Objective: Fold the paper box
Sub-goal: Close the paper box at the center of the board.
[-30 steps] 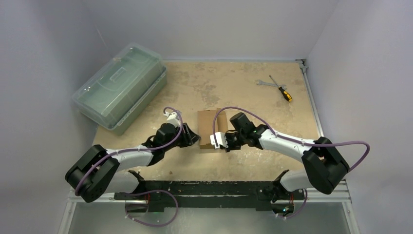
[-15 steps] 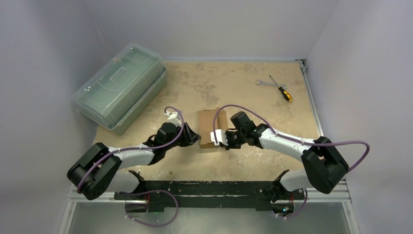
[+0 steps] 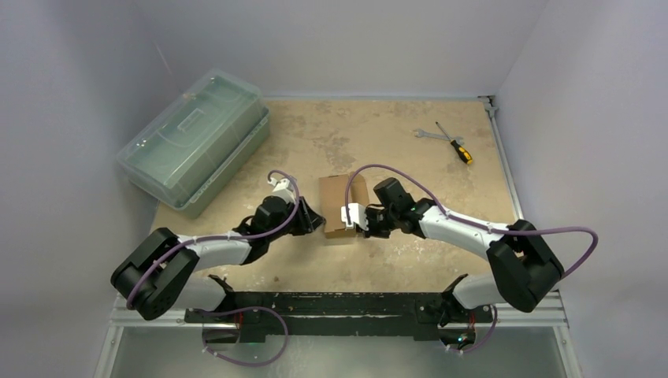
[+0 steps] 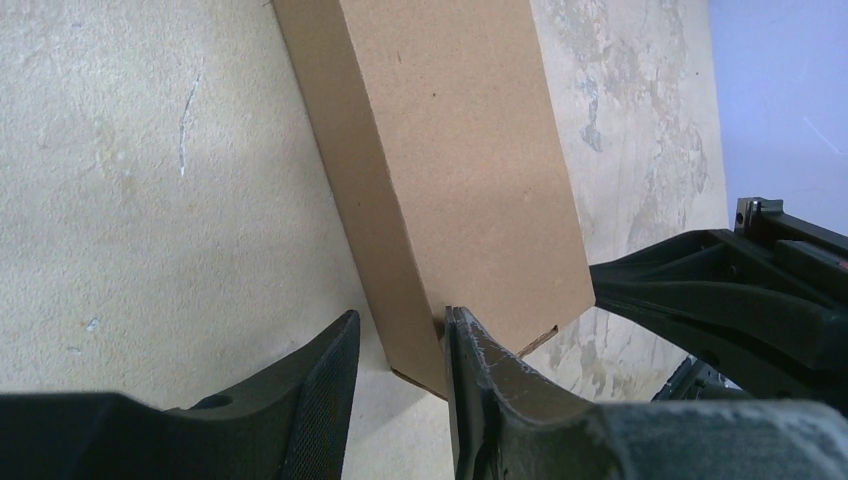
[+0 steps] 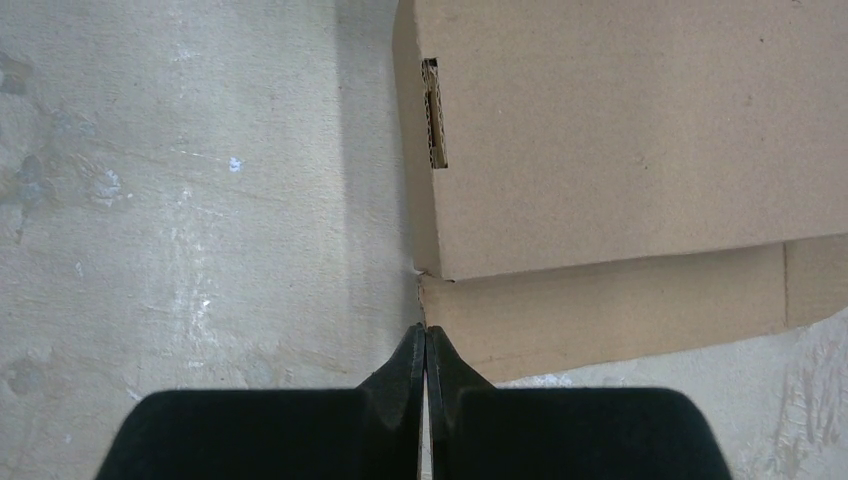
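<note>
Lavender-walled cell, mottled tan worktop (image 3: 394, 260). Paper box (image 3: 339, 193) sits mid-worktop between the two arms, looks assembled into a brown carton with a flap still open, long axis running away from the bases.

Left end effector (image 4: 400, 345): released, fingers apart and straddling the box's near left corner. One finger (image 4: 480, 370) touches the top edge at that corner; the other is beside the side wall, with a sliver of worktop showing between.

Right end effector (image 5: 425, 345): clenched tight, nothing visible between the fingers. Tips are at the corner of a flap (image 5: 600, 310) lying low along the box's right side, just below a slot (image 5: 433, 110) in the box wall.

Translucent green plastic case (image 3: 193, 142) is far left. Wrench (image 3: 425, 134) and screwdriver (image 3: 455, 146) are far right, well apart from the box.
</note>
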Available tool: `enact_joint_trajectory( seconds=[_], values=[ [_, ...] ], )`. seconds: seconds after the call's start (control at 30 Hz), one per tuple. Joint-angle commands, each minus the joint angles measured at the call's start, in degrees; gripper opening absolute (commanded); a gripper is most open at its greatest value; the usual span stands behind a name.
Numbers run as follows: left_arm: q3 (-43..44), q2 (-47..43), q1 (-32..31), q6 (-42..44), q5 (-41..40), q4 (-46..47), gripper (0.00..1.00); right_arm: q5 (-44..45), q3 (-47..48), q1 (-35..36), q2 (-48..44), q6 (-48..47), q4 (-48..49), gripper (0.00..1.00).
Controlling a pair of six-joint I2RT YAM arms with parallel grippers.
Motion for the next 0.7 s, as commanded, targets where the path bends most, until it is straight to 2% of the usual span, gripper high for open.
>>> enact_joint_trajectory(
  seconds=[0.0,0.17,0.47,0.67],
  values=[
    [2.69,1.24,-0.28,1.9,0.33,0.39,0.35,1.34,2.07,-0.21,0.23,1.99,1.99,0.0],
    [4.93,0.84,-0.34,3.05,0.39,-2.49,0.41,0.9,2.0,-0.2,0.07,1.43,1.65,0.0],
    [9.24,-1.92,-0.32,6.65,-1.68,-8.9,0.71,0.7,2.0,-0.18,-0.07,0.57,1.46,0.0],
    [11.34,1.69,-0.3,7.5,-0.23,-9.33,0.74,0.7,1.77,-0.21,-0.35,0.24,1.78,0.0]
  ],
)
